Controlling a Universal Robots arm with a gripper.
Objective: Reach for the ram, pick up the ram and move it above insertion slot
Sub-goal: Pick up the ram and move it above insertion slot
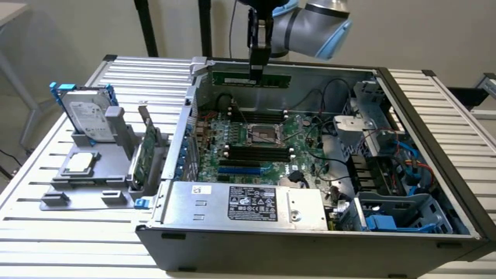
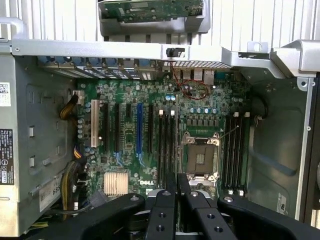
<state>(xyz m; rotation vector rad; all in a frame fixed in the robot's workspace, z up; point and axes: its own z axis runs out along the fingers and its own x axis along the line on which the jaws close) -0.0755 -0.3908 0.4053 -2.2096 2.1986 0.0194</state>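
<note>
The tool [image 1: 257,71] is clamped on the ram [image 1: 252,78], its long axis level, hanging above the motherboard [image 1: 256,145] slots.

A robotics lab bench is showing here — an open computer case [image 1: 326,174] is lying on a slatted aluminium table [image 1: 69,232] below the gripper [image 1: 258,68], with a grey parts fixture [image 1: 93,174] sitting off to one side — plain walls standing behind.
</note>
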